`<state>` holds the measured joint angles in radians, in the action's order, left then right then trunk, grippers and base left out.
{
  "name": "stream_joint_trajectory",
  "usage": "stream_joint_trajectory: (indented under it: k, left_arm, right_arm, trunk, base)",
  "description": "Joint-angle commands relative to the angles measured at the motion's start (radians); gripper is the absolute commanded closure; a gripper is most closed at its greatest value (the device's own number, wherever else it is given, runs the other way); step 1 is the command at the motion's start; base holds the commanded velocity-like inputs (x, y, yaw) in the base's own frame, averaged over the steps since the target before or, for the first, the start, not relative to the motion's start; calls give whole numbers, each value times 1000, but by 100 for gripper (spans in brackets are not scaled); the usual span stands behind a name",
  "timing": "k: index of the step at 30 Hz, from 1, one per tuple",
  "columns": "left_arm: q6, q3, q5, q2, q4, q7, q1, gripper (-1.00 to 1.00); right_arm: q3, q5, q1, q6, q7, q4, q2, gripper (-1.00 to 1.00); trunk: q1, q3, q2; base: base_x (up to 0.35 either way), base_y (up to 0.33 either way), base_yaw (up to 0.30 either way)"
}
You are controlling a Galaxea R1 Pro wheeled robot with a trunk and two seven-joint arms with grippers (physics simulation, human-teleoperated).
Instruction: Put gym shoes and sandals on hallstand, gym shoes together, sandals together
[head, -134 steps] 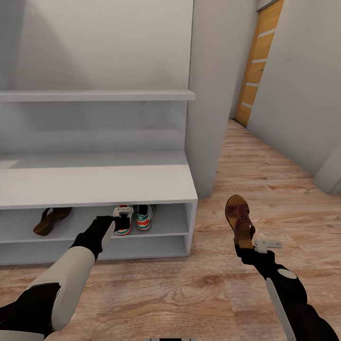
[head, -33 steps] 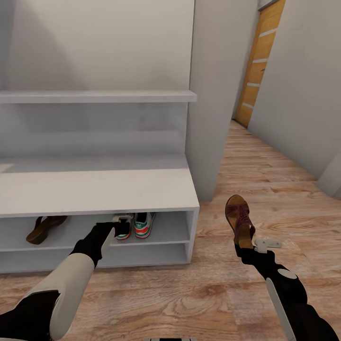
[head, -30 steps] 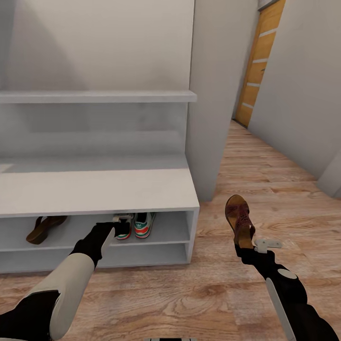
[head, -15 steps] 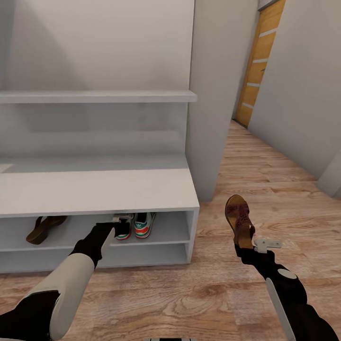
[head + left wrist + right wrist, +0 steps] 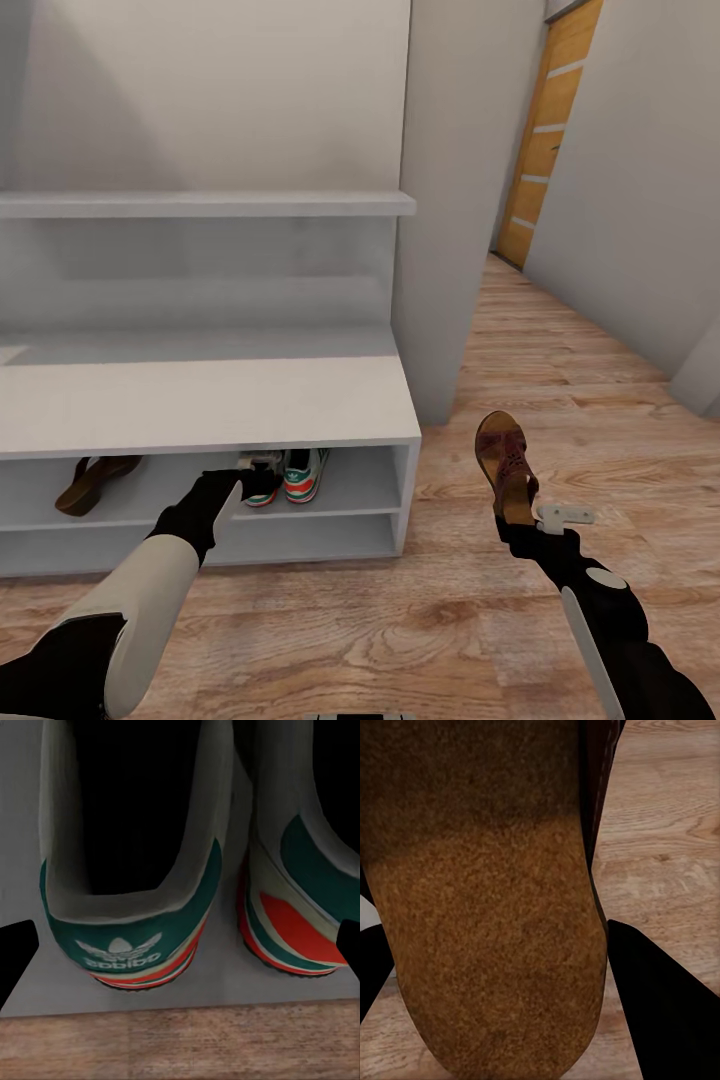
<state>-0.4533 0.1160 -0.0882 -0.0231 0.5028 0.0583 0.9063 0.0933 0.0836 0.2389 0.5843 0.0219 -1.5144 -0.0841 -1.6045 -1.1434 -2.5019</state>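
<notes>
Two gym shoes stand side by side, heels outward, in the hallstand's (image 5: 200, 400) upper shelf slot: the left shoe (image 5: 262, 482) (image 5: 127, 907) and the right shoe (image 5: 304, 474) (image 5: 300, 907). My left gripper (image 5: 252, 478) (image 5: 180, 952) is at the slot's front edge just behind the heels, open, with its fingertips (image 5: 15, 964) wide apart and off the shoes. One sandal (image 5: 95, 478) lies at the left of the same shelf. The other sandal (image 5: 505, 465) (image 5: 487, 907) is held upright above the corridor floor (image 5: 400, 620), with my right gripper (image 5: 520, 512) shut on its heel end.
A grey wall pillar (image 5: 450, 200) stands right of the hallstand, and a wall shelf (image 5: 200, 203) runs above the bench. The corridor leads back on the right to an orange door (image 5: 545, 140). The lower shelf slot (image 5: 300, 535) holds nothing.
Compared with 4.5 s ago the left gym shoe sits deeper in the slot beside its mate, partly from a small camera shift. In the last second nothing moves visibly. The right arm holds still.
</notes>
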Motion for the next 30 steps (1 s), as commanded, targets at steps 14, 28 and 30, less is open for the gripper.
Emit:
stream_joint_trajectory:
  k: [14,28,30]
  left_arm:
    - [-5,8,-11,-2,2,6,-3,-100]
    - [-5,8,-12,-2,2,6,-5,-100]
    - [-5,8,-12,-2,2,6,-5,-100]
  right_arm:
    - [0,8,0,5,3,-1,-1,100]
    - [0,8,0,5,3,-1,-1,100]
    - [0,8,0,5,3,-1,0,100]
  trunk:
    - [0,-1,0]
    - [0,-1,0]
    - [0,-1,0]
  base:
    - [-104,0,0]
    - [-330,0,0]
    - [-264,0,0]
